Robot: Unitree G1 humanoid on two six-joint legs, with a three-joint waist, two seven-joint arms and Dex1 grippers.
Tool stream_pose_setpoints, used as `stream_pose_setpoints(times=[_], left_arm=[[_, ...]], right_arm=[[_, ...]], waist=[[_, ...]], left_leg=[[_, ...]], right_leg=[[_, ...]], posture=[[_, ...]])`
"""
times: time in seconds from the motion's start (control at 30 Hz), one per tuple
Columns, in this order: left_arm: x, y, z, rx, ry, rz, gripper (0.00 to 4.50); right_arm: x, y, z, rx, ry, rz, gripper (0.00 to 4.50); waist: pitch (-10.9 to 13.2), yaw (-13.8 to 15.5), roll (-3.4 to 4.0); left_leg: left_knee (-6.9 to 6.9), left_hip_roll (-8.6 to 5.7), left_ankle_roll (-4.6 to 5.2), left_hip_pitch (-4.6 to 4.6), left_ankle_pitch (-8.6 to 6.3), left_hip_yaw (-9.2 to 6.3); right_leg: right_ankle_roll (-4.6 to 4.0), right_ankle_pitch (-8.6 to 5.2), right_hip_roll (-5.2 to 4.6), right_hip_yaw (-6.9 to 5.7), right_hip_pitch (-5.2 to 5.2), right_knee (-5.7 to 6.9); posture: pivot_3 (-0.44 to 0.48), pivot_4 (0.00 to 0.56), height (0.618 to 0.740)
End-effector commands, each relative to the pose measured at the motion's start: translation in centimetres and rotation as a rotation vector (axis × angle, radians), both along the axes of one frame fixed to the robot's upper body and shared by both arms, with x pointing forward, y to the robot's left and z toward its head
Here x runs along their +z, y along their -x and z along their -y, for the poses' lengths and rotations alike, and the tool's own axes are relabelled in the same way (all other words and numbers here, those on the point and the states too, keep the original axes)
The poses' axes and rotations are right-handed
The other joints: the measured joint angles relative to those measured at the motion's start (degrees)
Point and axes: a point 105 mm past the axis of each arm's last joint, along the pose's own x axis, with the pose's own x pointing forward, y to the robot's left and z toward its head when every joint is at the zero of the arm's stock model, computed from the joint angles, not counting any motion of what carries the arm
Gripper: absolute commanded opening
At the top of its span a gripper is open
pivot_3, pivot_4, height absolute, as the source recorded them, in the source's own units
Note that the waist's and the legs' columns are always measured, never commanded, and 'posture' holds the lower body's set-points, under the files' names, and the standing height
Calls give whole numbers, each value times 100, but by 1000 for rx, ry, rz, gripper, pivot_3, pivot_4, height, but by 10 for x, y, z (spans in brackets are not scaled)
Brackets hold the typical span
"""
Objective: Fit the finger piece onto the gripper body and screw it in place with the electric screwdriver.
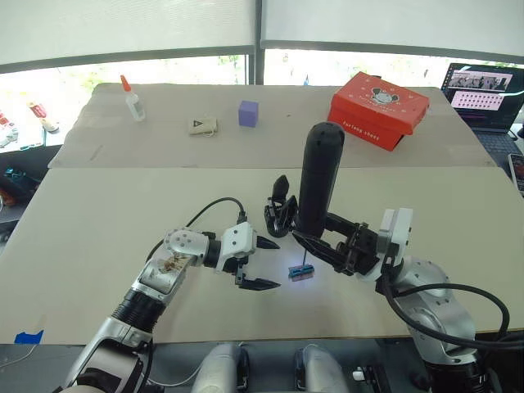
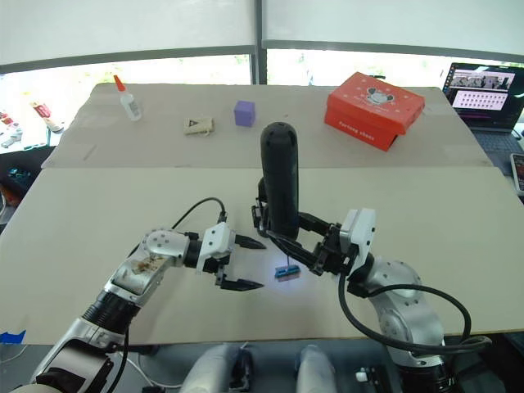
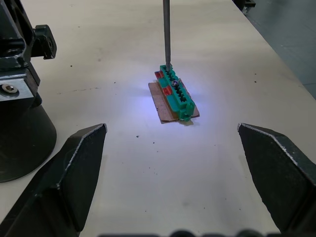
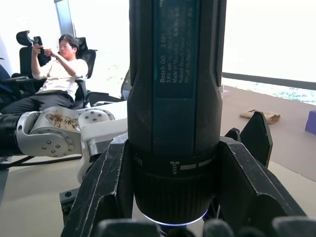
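electric screwdriver (image 1: 318, 176) upright in the clamped right gripper (image 1: 332, 243), bit on the green terminal block (image 3: 175, 94).
gripper body (image 1: 278, 214) stands just behind; left gripper (image 1: 260, 264) spread wide beside the block; red box (image 1: 379, 108), purple cube (image 1: 248, 113), glue bottle (image 1: 133, 98) well apart.

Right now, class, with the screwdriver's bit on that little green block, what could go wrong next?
1. The right claw holds the tall screwdriver low down; it could tilt and slip off the green block.
2. The block looks unheld, with the left claw open beside it, so it may spin or slide.
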Motion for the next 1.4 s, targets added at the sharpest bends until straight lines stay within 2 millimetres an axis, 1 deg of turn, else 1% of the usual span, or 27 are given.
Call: stream_pose_setpoints(times=[0.03,0.5,1.0,1.4], left_arm=[[9,-1,3,-17,18,46,4500],[9,-1,2,-16,16,47,4500],[10,-2,2,-15,16,49,4500],[10,-3,1,-10,14,51,4500]], right_arm=[[20,8,-3,25,-34,74,1887],[13,6,-7,22,-33,51,1887],[12,3,-5,7,-9,51,1887],[10,4,-5,13,-4,44,1887]], waist=[[0,1,0],[0,1,0],[0,1,0],[0,1,0]], left_leg=[[0,0,0,0,0,0],[0,0,0,0,0,0],[0,0,0,0,0,0],[0,0,0,0,0,0]], right_leg=[[0,0,0,0,0,0],[0,0,0,0,0,0],[0,0,0,0,0,0],[0,0,0,0,0,0]], posture=[[0,150,740],[0,150,740],[0,150,740],[0,150,740]])
